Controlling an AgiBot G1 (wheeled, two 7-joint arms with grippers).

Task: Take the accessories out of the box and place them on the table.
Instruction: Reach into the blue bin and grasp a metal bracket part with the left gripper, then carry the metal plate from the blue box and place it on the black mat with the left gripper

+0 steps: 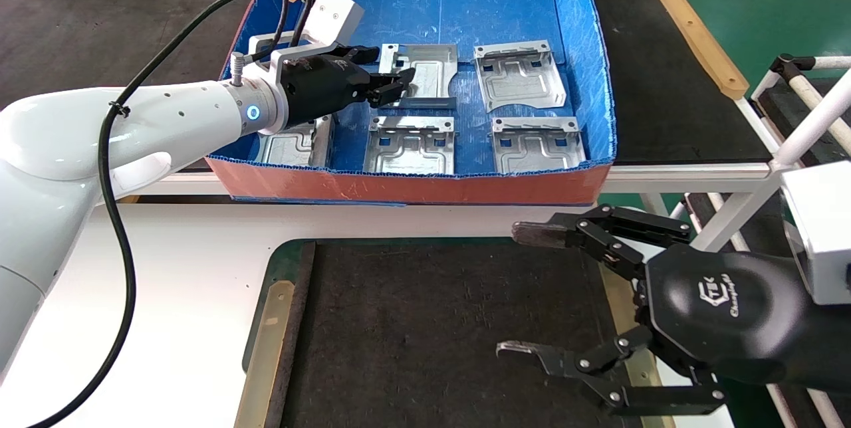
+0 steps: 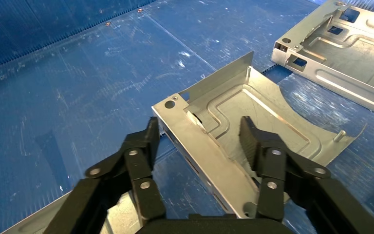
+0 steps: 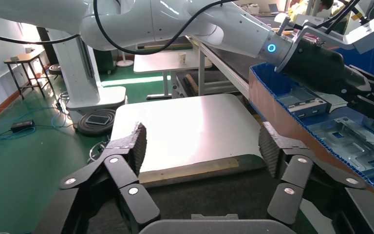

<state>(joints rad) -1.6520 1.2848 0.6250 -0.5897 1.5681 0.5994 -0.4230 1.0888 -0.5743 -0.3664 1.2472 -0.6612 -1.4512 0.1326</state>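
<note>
Reaching into the box (image 1: 585, 82), the left gripper (image 1: 392, 86) spreads its fingers astride 1 bracket's (image 2: 243, 122) folded rim, ready to pinch, while the right gripper (image 1: 525, 292) waits open above the table (image 1: 199, 268).

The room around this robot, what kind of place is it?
Probably a factory-style workshop or robot test floor: green floor, stamped metal brackets sorted in a blue box, and benches with work mats.

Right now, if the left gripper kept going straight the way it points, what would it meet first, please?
Probably the bracket already between the left gripper's open fingers: its folded rim sits in the gap. Whether a finger touches it is unclear.
</note>
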